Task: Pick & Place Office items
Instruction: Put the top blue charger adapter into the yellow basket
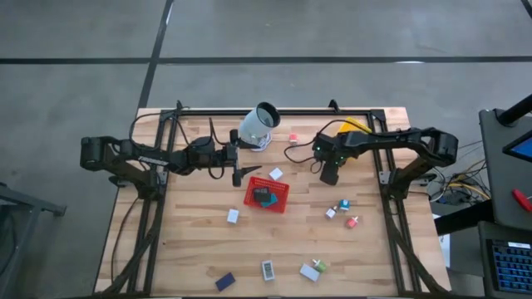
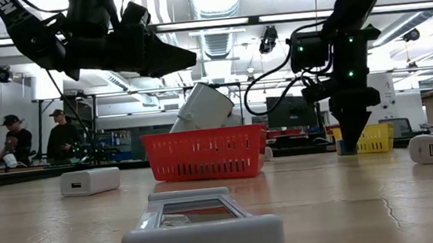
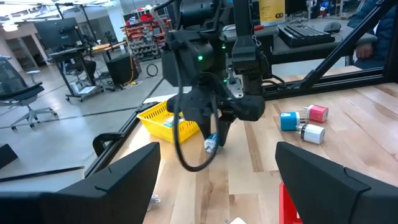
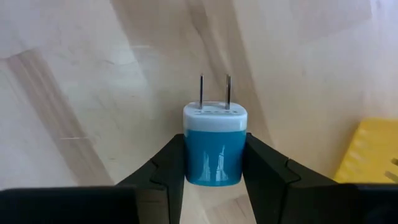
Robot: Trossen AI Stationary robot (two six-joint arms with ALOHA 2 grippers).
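Beyond the plank table (image 2: pixel 349 196) (pale wood), two people (image 2: pixel 15 139) sit.

Very little lettering can be read. In the low view, a few white letters are seen on the dark arm link (image 2: pixel 14 7) at the upper left corner, cut off by the frame's edge, so no whole word can be made out. In the left wrist view, dark print is seen on a yellow canister (image 3: pixel 272 10) in the room behind, but it cannot be deciphered. No readable marks are found elsewhere.
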